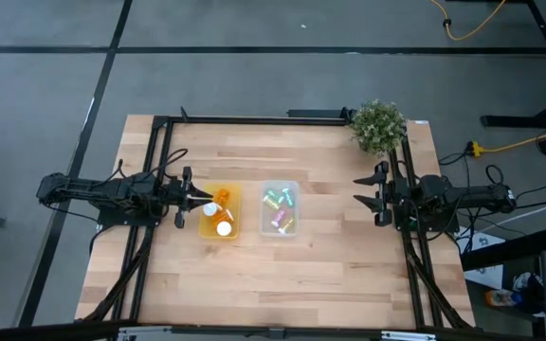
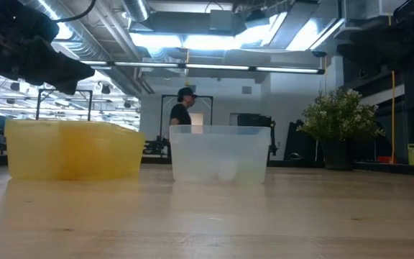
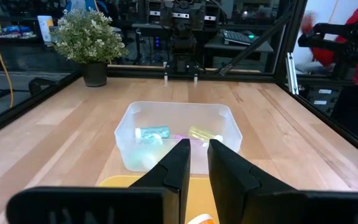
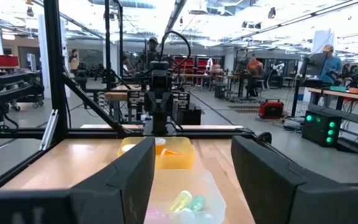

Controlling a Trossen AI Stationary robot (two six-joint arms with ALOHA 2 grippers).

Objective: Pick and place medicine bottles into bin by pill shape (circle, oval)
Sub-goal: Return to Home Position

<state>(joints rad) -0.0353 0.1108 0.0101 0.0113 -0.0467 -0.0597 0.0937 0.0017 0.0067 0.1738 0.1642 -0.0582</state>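
Note:
Two bins stand side by side mid-table. The yellow bin holds orange medicine bottles with white caps. The clear bin holds green, yellow and pink bottles, which lie on its floor and also show in the left wrist view. My left gripper hovers level beside the yellow bin's left side; its fingers stand close together with nothing between them. My right gripper stands open to the right of the clear bin, pointing at it, and holds nothing.
A potted plant stands at the table's far right corner. Black frame rails run along the left, right and far sides. Bare wood lies between the bins and the near edge. A person stands in the room behind.

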